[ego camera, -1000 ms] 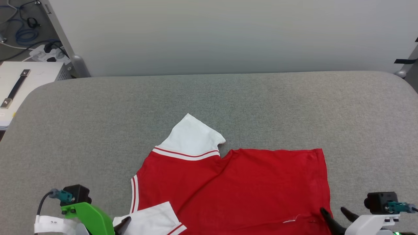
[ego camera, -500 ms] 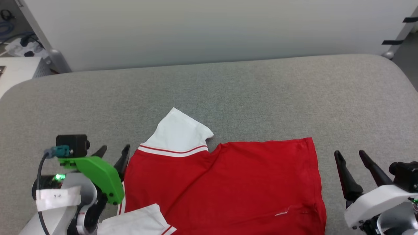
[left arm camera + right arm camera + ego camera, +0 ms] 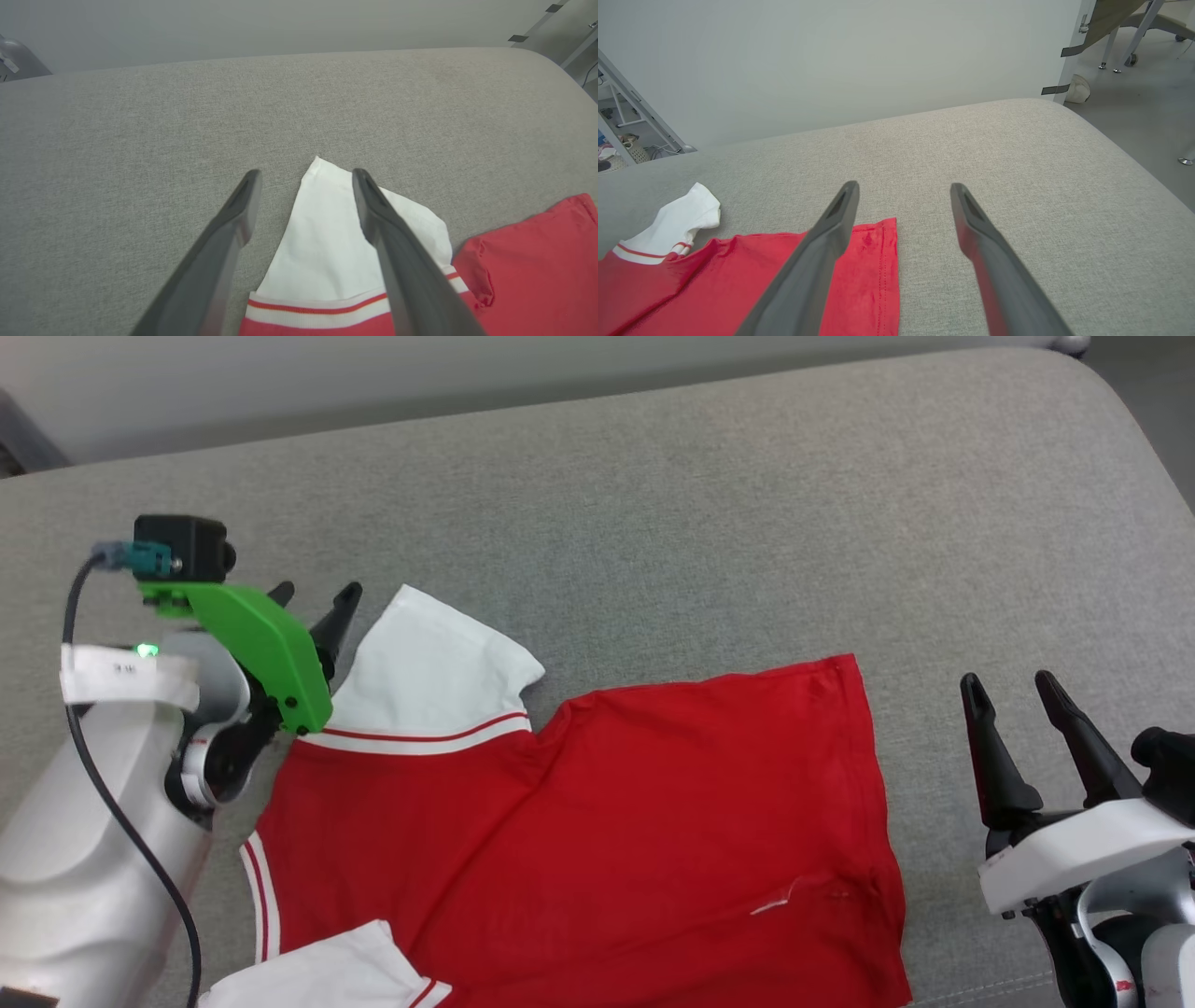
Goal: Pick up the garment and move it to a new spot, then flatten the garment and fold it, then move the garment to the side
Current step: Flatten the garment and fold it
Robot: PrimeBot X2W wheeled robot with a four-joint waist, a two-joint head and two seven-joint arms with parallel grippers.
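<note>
The red jersey-style T-shirt (image 3: 597, 821) lies spread on the grey padded tabletop (image 3: 747, 504), plain red side up, with no print showing. Its far white sleeve (image 3: 429, 663) points away from the robot. The near sleeve (image 3: 317, 971) is doubled over at the lower left. A slanting crease runs across the body, so from here I'd say it is not flat enough to fold.

The left gripper (image 3: 316, 590) has its two dark fingers spread wide and holds nothing. It is at the outer edge of the far sleeve, and its own camera shows one finger over the white cloth and the other over bare tabletop. The tips are still above the fabric. The right gripper (image 3: 1007, 679) is also spread wide and empty. It sits over bare grey tabletop just beside the shirt's side hem (image 3: 864, 756), clear of the cloth.

What worries me:
- If the left fingers close as they stand, they will catch nothing; they must first come down to the sleeve.
- A pull on the sleeve alone would drag the whole shirt askew and deepen that crease.
- The right gripper must first reach the hem. If it closes short, it grabs nothing and one arm tugs alone, bunching the cloth
</note>
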